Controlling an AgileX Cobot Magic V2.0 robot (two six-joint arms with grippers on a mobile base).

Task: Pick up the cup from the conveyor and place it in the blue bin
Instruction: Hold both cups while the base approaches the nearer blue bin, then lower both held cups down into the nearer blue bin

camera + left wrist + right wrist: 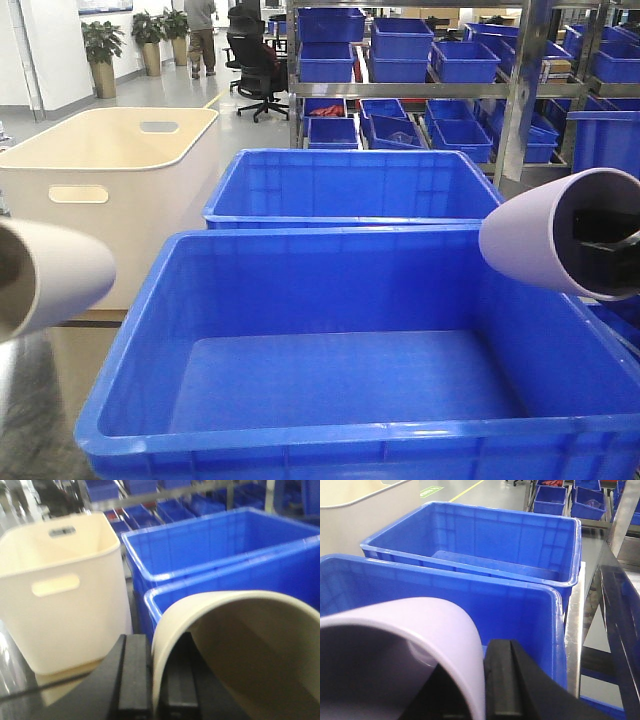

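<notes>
Holding one cup apiece, both arms are hovering at the blue bin (320, 290). The left pincer (156, 680) is pinching the cream cup (250, 645) by its wall, one finger inside and one outside, so the cup is lying sideways. It is hanging just outside the bin's left rim, near the cream-white tub (110, 170). The right pincer (482, 690) is clamping the lilac cup (420, 625) likewise, by the right rim. Releasing now is probably risking a miss on the left.
</notes>
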